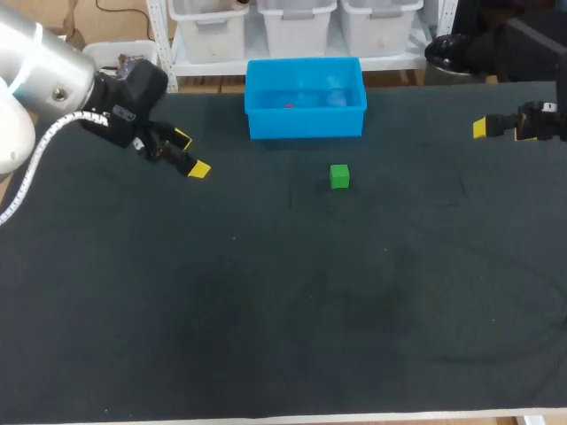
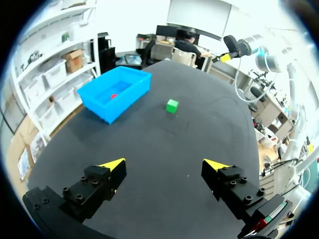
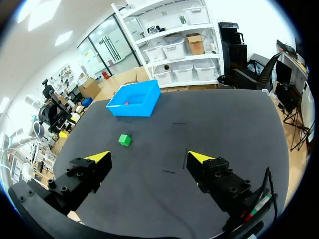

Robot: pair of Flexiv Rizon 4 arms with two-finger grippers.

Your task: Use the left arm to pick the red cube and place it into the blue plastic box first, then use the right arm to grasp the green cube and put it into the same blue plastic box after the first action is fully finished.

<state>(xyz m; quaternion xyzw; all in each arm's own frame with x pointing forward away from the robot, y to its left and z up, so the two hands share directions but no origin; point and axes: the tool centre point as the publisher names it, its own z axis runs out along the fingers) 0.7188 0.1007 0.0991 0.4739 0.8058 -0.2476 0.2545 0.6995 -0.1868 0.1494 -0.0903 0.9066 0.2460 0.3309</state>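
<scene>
At the left of the dark table [image 1: 266, 310], the left gripper [image 1: 190, 153] hovers with its fingers spread apart, holding nothing. At the middle of the far edge sits the blue plastic box [image 1: 306, 125], with the red cube [image 1: 289, 105] inside. The green cube [image 1: 339, 176] lies on the table near the box's front. At the far right, the right gripper [image 3: 149, 159] is spread wide and empty.

A table [image 1: 266, 354] under a dark, faintly mottled cloth [image 1: 416, 292] spans the scene. A pale edge strip [image 1: 399, 417] shows along its near side. Short thin marks [image 3: 169, 173] lie mid-cloth.
</scene>
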